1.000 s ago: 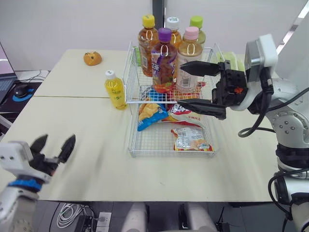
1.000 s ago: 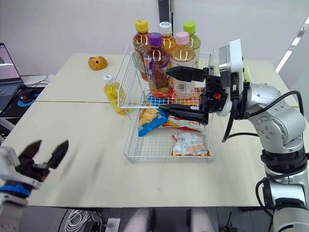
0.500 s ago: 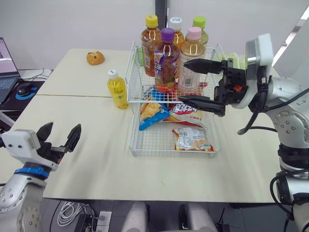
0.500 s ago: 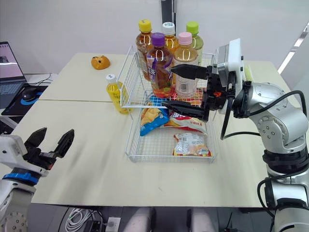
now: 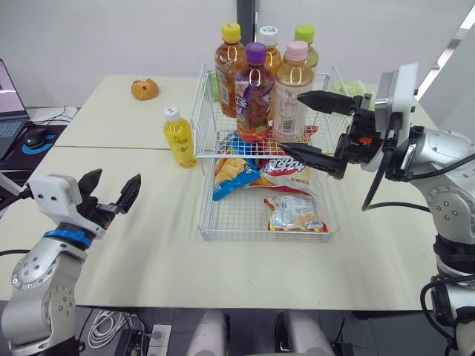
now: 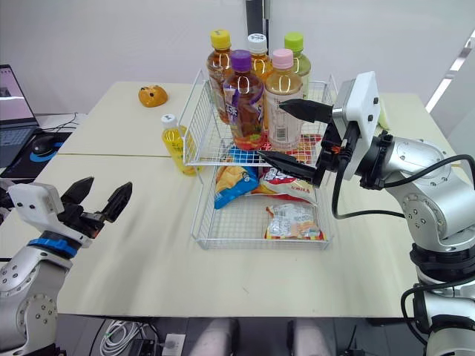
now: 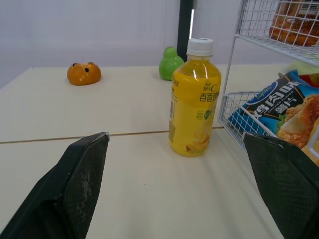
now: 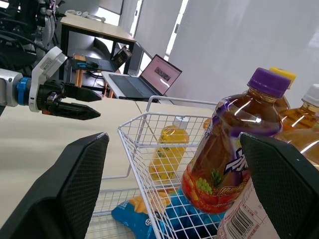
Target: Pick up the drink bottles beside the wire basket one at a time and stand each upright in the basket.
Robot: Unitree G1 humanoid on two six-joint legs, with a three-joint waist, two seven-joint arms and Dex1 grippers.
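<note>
Bright, even indoor light casts faint, soft shadows; all views look sharp.

In front of me, the yellow bottle (image 7: 193, 99) has a label where I read a large "C" and, below it, the Chinese characters "百香" (the smaller print underneath is beyond me). The chip bag (image 7: 271, 114) carries white script on a blue banner, which I cannot read. The pale-labelled bottle (image 8: 240, 219) bears a barcode, its digits too small to tell.
</note>
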